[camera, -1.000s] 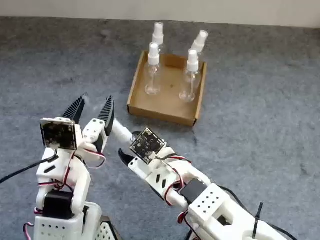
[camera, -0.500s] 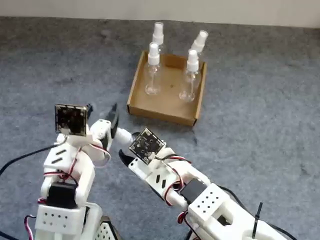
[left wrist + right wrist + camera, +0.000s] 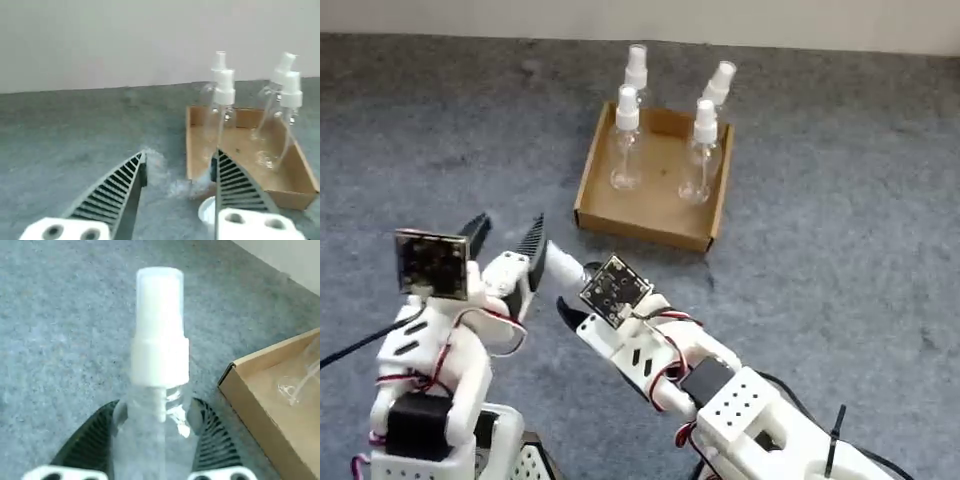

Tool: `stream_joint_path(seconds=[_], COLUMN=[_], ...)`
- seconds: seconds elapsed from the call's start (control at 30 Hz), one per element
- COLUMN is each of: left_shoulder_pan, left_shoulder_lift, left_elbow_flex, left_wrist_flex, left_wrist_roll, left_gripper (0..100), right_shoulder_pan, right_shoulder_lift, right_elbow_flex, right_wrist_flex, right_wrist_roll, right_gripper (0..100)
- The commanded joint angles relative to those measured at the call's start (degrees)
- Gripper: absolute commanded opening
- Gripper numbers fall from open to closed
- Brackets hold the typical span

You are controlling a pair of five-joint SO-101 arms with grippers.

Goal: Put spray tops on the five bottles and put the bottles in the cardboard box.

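Note:
My right gripper (image 3: 580, 292) is shut on a clear bottle (image 3: 160, 340) that carries a white spray top (image 3: 562, 264), tilted toward the left arm. In the right wrist view, the black fingers (image 3: 84, 442) flank the bottle's body. My left gripper (image 3: 508, 228) stands open just beside that spray top (image 3: 206, 211), with nothing between its fingers (image 3: 127, 182). The cardboard box (image 3: 595, 190) lies beyond. Two capped bottles (image 3: 625, 140) (image 3: 700, 150) stand inside it. Two more capped bottles (image 3: 637, 65) (image 3: 720, 80) stand at its far wall; I cannot tell whether inside or behind.
Grey carpet (image 3: 840, 230) covers the table on all sides of the box. A pale wall (image 3: 100, 40) runs behind the table's far edge. The near wall of the box (image 3: 250, 395) stands close to the held bottle.
The left arm swung right toward the held bottle's top half a second ago, then drew back left with its gripper still open. The right arm and its bottle stayed still.

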State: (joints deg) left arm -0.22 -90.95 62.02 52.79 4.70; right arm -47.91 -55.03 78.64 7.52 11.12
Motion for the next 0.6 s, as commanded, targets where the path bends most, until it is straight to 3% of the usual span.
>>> stream_joint_path(seconds=[0.0, 0.13, 0.23, 0.43, 0.57], left_shoulder_pan=[-2.7, -2.9, -2.6, -1.7, 2.3], left_shoulder_lift=[-0.8, -2.2, -3.3, -6.2, -8.3], left_elbow_flex=[-3.1, -3.0, -1.5, 9.5, 10.9], left_wrist_flex=[1.8, 5.4, 6.2, 3.1, 2.9], left_wrist_roll=[-0.3, -0.2, -0.2, -0.2, -0.2], left_gripper=[19, 19, 19, 19, 19], right_shoulder_pan=[1.7, 9.7, 13.2, 13.5, 13.5], right_shoulder_lift=[-1.6, -1.5, -1.0, 0.4, 9.9], right_elbow_flex=[-0.8, -1.3, -8.3, -27.9, -38.9], right_wrist_flex=[-1.5, -0.2, 7.8, 19.7, 23.3], right_wrist_roll=[-0.3, -0.3, -0.3, -6.1, -7.8], right_gripper=[0.3, 0.3, 0.3, 0.3, 0.3])
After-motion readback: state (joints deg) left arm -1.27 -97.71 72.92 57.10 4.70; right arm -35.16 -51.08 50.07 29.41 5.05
